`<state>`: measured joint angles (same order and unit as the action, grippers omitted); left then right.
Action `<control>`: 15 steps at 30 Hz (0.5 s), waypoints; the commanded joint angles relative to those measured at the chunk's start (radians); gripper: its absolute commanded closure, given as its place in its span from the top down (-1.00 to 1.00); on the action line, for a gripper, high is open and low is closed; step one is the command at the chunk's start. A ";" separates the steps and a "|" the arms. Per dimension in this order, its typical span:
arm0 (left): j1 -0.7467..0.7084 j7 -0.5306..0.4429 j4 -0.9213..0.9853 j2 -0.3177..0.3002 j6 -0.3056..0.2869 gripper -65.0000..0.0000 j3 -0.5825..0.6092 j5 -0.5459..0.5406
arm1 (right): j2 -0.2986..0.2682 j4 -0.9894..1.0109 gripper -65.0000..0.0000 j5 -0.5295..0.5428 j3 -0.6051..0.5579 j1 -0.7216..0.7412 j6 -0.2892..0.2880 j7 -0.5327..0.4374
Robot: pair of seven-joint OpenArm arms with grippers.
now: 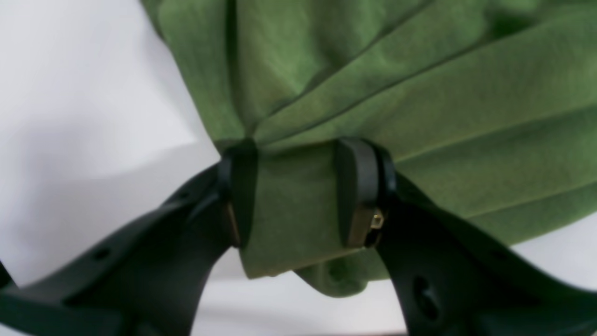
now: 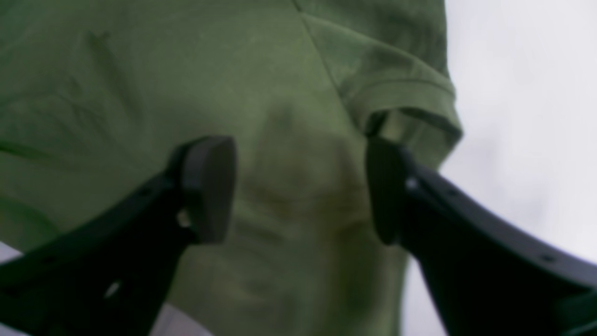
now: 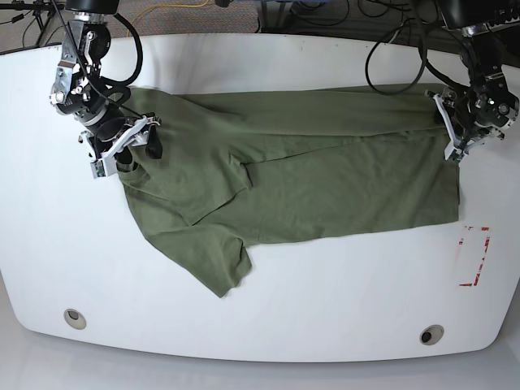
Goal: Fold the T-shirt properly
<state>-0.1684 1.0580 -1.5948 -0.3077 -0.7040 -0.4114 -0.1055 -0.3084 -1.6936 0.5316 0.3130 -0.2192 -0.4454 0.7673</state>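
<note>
The olive-green T-shirt (image 3: 309, 171) lies spread across the white table (image 3: 260, 325), with its top edge folded over and one sleeve (image 3: 219, 260) pointing toward the front. In the base view my left gripper (image 3: 449, 134) is at the shirt's right end. The left wrist view shows this gripper (image 1: 298, 196) part open over the T-shirt (image 1: 419, 93), not gripping it. My right gripper (image 3: 134, 150) is at the shirt's left end. In the right wrist view it (image 2: 298, 191) stands open over the T-shirt (image 2: 140, 93) beside a hemmed sleeve (image 2: 406, 93), holding nothing.
A red-and-white marked patch (image 3: 473, 256) lies on the table just right of the shirt's lower corner. Two round fittings (image 3: 75, 318) (image 3: 431, 334) sit near the front edge. Cables (image 3: 390, 49) run along the back of the table.
</note>
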 commanded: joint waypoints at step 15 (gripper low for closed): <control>0.000 0.092 -0.124 -0.035 0.006 -0.24 -0.008 0.026 | -0.007 -0.147 0.40 0.022 0.081 -0.237 -0.002 0.011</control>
<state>-0.1780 1.1252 -1.6497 -0.3248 -0.6987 -0.4122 -0.0837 -0.3046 -1.8141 0.5350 0.3790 -0.4393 -0.4450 0.7975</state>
